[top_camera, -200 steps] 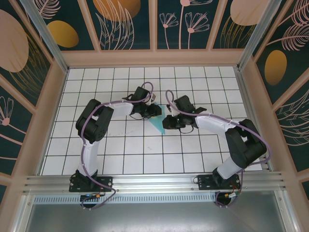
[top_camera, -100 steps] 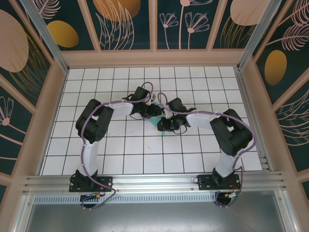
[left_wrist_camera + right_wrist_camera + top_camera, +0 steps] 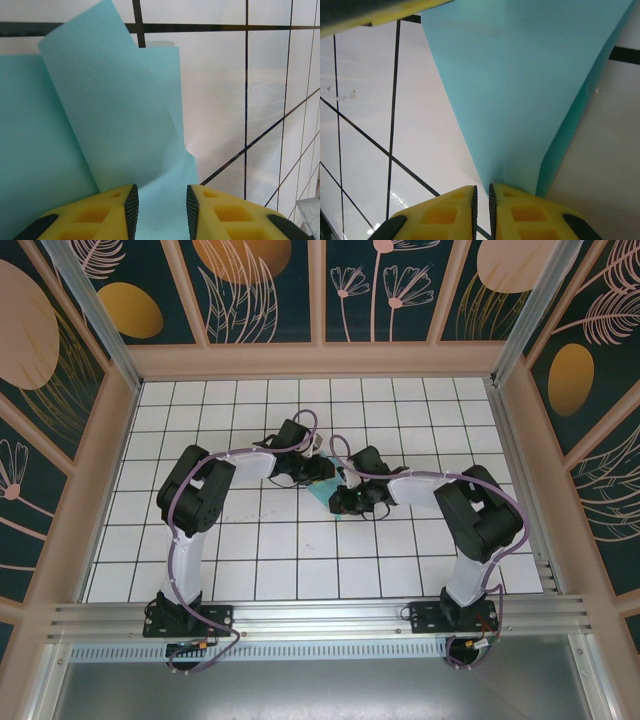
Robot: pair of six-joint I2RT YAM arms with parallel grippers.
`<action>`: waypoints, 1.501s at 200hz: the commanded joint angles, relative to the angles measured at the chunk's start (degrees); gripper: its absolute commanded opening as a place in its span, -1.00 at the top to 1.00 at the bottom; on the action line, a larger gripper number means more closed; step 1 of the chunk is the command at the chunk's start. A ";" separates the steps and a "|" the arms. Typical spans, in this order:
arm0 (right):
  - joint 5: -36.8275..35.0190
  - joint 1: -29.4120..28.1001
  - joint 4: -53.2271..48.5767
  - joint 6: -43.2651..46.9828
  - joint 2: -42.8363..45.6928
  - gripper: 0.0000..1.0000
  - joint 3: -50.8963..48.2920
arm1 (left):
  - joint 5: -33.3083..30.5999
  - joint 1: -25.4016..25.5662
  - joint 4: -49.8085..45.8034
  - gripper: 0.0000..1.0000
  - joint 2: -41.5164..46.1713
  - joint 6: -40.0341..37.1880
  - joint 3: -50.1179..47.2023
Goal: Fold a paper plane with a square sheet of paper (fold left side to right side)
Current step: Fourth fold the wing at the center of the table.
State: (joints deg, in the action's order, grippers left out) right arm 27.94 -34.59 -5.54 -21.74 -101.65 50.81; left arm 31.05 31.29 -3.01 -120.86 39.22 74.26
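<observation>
**gridwatcher:** so how far along are you with the plane? From the top camera I can barely spot the turquoise paper (image 3: 320, 491). It's tucked between your left gripper (image 3: 322, 473) and right gripper (image 3: 338, 502), around the middle of the tiled table (image 3: 250, 540)

**foldfan:** roughly midway, I'd say. On the right wrist camera the paper (image 3: 530, 75) already narrows to a point, with a crease down its middle and a darker layer under one edge, so some folds are in. Your right gripper (image 3: 482, 202) has its fingers pressed almost together right at that tip. Can't tell if it's actually pinching the tip or just sitting against it

**gridwatcher:** and the left one?

**foldfan:** left gripper (image 3: 160, 209) has its jaws partway apart with paper (image 3: 55, 130) showing in the gap, and it doesn't look like a grip to me. A flap (image 3: 110, 100) stands up and curls over just beyond the fingers, not flattened at all. So you've got that flap to lay across and crease, and my guess is more folds after that before it's a slim dart
</observation>
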 commanded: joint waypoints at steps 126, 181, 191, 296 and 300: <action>-2.44 -0.14 -8.96 0.86 2.80 0.79 -7.73 | -3.74 0.07 -3.37 0.31 -3.07 -1.42 -0.78; -2.44 -0.39 -9.31 0.59 3.01 0.80 -9.46 | -3.89 0.09 -3.68 0.31 -2.99 -1.52 -0.61; -2.54 -0.39 -9.19 0.35 3.33 0.80 -10.08 | -3.90 0.08 -3.68 0.30 -2.81 -1.51 -0.61; -3.99 -0.48 -8.79 -0.49 3.01 0.82 -11.79 | -3.22 0.08 -3.24 0.26 1.63 -1.04 -0.75; -4.11 -0.46 -8.64 -0.58 2.94 0.82 -11.83 | -3.02 0.03 -2.92 0.26 2.36 -0.87 -1.05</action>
State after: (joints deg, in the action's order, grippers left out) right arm 26.15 -34.59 -0.99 -21.56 -96.73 42.59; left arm 31.46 31.94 -3.36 -120.68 39.22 74.37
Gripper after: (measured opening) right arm 0.094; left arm 0.366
